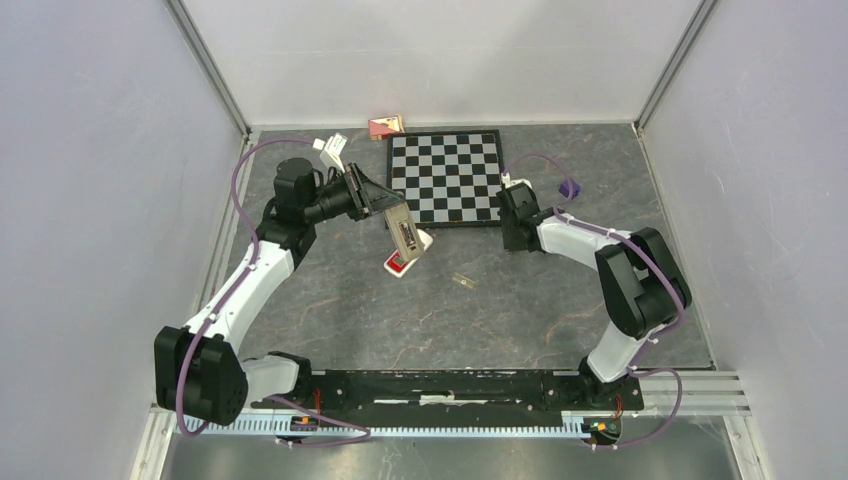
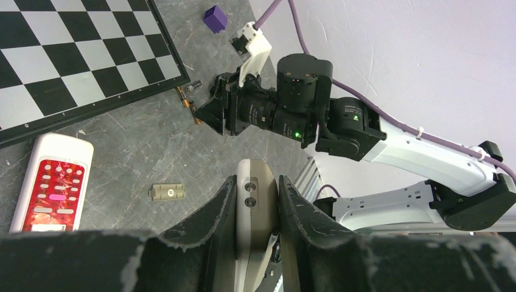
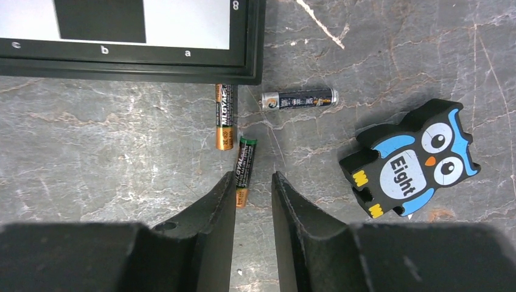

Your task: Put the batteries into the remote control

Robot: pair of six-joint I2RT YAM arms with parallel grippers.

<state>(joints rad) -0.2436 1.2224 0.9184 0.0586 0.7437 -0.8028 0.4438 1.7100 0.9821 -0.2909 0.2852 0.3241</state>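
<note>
My left gripper [image 2: 257,185] is shut on a grey-beige remote control [image 2: 256,201], held edge-on above the table; in the top view the left gripper [image 1: 396,212] carries the remote control [image 1: 405,232] near the middle. Three batteries lie by the chessboard's corner: one upright black-and-orange [image 3: 225,117], one green-tipped [image 3: 245,167], one silver-ended lying across [image 3: 299,98]. My right gripper [image 3: 254,182] hovers low over them, jaws narrowly open. The green-tipped battery's lower end lies at the left finger's [image 3: 222,207] inner edge, and nothing is clamped. The right gripper [image 1: 508,203] is at the board's right corner.
A red-and-white remote [image 2: 52,185] lies on the table beside a loose beige battery cover [image 2: 168,192]. The chessboard [image 1: 447,178] sits at the back. An owl block marked "Eight" [image 3: 411,161] is right of the batteries. A purple cube [image 1: 569,188] lies further right.
</note>
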